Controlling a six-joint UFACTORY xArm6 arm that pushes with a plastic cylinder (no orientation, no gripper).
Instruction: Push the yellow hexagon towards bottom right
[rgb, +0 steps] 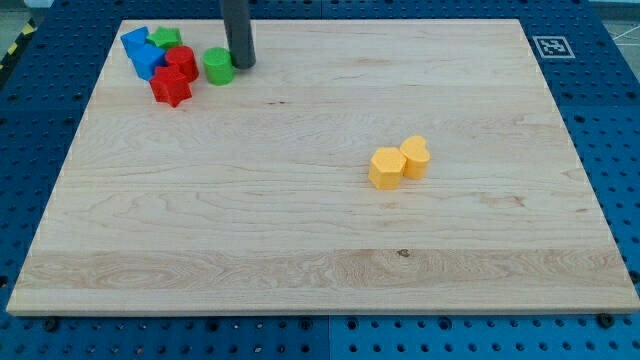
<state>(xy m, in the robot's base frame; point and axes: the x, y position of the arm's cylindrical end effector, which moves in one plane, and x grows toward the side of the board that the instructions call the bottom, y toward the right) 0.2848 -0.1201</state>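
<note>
The yellow hexagon (385, 168) lies right of the board's middle. A second yellow block (416, 157), heart-like in shape, touches its upper right side. My tip (241, 65) stands near the view's top left, right beside a green cylinder (218, 66), touching or nearly touching it. The tip is far to the upper left of the yellow hexagon.
A cluster sits at the top left: two blue blocks (143, 53), a green block (166, 39), a red cylinder-like block (181, 62) and a red star-like block (170, 87). The wooden board (300, 250) lies on a blue perforated table. A marker tag (549, 46) is at the top right.
</note>
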